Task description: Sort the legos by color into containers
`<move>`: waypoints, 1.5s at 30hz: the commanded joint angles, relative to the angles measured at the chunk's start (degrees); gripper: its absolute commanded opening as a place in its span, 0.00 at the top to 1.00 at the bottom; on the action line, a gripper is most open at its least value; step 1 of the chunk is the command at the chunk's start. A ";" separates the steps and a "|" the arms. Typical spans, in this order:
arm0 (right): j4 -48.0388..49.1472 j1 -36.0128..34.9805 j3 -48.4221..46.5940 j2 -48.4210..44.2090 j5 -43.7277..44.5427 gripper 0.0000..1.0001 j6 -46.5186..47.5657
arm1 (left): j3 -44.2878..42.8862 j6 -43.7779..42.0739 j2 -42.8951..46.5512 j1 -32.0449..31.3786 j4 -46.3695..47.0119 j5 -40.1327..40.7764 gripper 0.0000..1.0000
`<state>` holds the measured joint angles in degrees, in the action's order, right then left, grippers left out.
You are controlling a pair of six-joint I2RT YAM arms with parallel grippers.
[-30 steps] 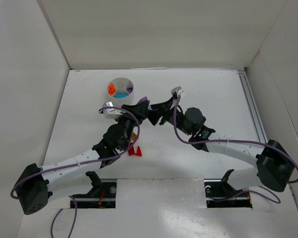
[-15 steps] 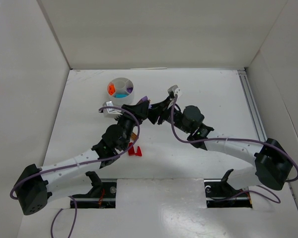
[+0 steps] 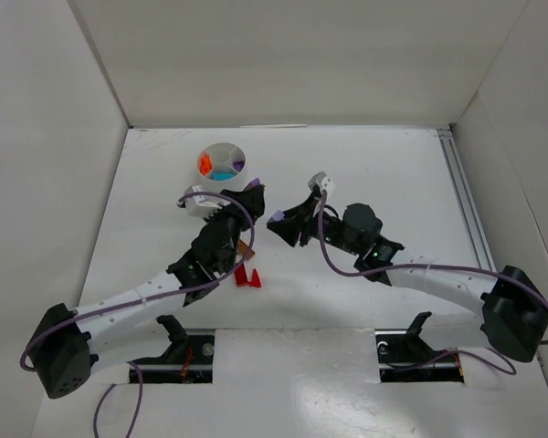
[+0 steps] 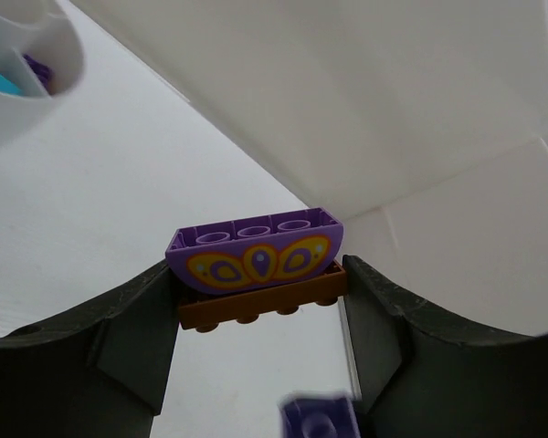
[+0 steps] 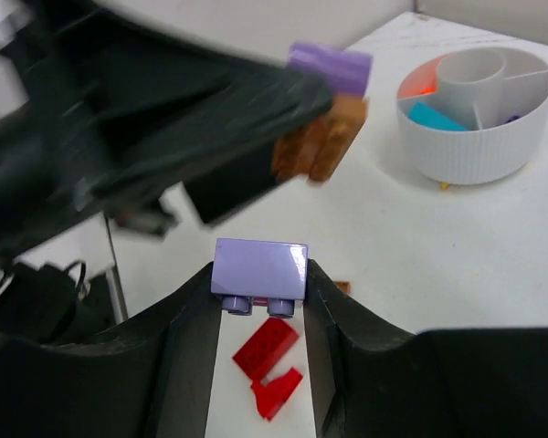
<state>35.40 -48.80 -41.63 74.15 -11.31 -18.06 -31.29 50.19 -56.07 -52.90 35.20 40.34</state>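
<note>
My left gripper [image 4: 260,285] is shut on a purple curved brick with a yellow pattern [image 4: 254,255] stuck on a brown-orange plate [image 4: 260,308], held above the table. In the top view it [image 3: 252,195] is just near-right of the white round dish [image 3: 221,165]. My right gripper [image 5: 259,274] is shut on a lilac brick [image 5: 259,268], studs down, a short way from the left gripper [image 5: 210,109]. In the top view it [image 3: 279,221] is to the right of the left one. The dish [image 5: 475,137] holds orange, teal and purple pieces in separate compartments.
Two red pieces [image 5: 268,347] lie on the table under my right gripper; they also show in the top view [image 3: 247,276]. A small brown-orange piece [image 5: 343,286] lies beside them. White walls enclose the table on three sides.
The two grippers were together on one stack. Now my right gripper has drawn back toward the near right with the lilac brick, and the left keeps the purple brick and brown plate.
</note>
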 commanded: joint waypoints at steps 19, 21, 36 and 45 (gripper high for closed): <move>-28.88 6.86 -30.30 15.97 -7.41 0.82 36.77 | -4.58 2.19 11.22 23.37 -38.72 -10.97 0.48; -30.73 8.62 -36.57 22.23 -12.38 0.82 39.32 | -2.29 2.19 14.40 24.07 -41.70 -12.29 0.48; -45.86 10.91 -95.21 67.26 -13.39 0.76 47.60 | 1.58 3.77 15.12 27.06 -46.71 -19.95 0.47; -44.10 11.44 -97.94 71.48 -10.57 0.74 47.60 | 1.58 5.00 18.37 27.06 -47.94 -16.25 0.47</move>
<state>-10.28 -37.76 -136.07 145.45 -22.24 28.73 -29.78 54.50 -37.82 -26.13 -13.10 22.50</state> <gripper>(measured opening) 0.431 0.617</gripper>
